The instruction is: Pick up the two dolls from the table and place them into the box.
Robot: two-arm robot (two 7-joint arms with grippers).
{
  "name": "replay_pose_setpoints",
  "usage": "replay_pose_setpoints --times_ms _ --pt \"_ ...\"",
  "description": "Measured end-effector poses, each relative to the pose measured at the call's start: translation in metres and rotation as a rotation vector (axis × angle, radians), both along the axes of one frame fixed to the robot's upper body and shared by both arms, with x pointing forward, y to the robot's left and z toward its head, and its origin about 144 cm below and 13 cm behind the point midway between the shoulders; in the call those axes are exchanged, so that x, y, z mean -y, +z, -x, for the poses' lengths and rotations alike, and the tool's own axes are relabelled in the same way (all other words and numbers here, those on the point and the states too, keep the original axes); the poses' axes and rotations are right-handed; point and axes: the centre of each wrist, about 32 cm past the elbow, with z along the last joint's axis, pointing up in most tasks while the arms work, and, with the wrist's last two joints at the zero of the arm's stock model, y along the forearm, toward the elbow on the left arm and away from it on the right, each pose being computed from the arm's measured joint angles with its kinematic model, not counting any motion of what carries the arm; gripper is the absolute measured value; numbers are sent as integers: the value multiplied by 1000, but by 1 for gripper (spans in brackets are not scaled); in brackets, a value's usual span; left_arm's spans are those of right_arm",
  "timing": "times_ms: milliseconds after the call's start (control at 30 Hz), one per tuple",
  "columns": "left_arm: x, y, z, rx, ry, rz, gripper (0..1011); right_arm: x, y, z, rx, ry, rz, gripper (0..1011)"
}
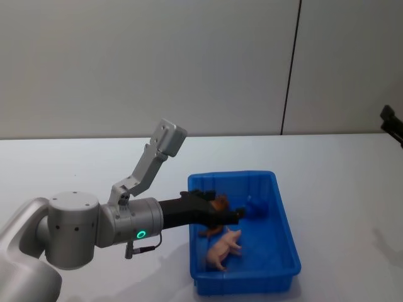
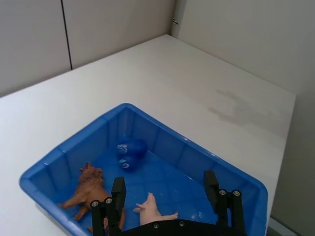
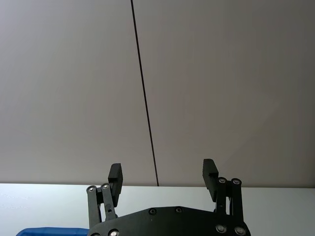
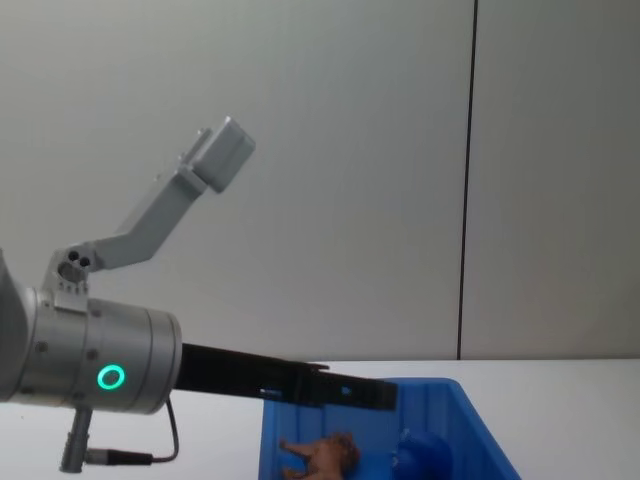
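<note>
The blue box (image 1: 245,283) stands on the white table (image 1: 75,163). Both dolls lie inside it: the shaggy brown animal (image 2: 88,189) near one wall and the rounded blue toy (image 2: 130,150) in a corner. The head view shows the brown doll (image 1: 220,202) partly behind my left gripper (image 1: 238,215), which hovers over the box. In the left wrist view that gripper (image 2: 165,189) is open with nothing between its fingers. My right gripper (image 3: 163,174) is open, raised and facing the wall.
A pale pink pig figure (image 1: 223,247) lies in the box's near half, beside the brown doll. A dark part of the right arm (image 1: 391,123) shows at the head view's right edge. Bare white tabletop surrounds the box.
</note>
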Motion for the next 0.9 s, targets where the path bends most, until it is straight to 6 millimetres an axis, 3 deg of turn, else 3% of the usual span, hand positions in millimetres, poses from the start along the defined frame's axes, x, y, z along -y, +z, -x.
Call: replay_pose_setpoints --times_ms 900 --pt "-13 22 33 314 321 -10 1001 0 0 0 0 0 0 1001"
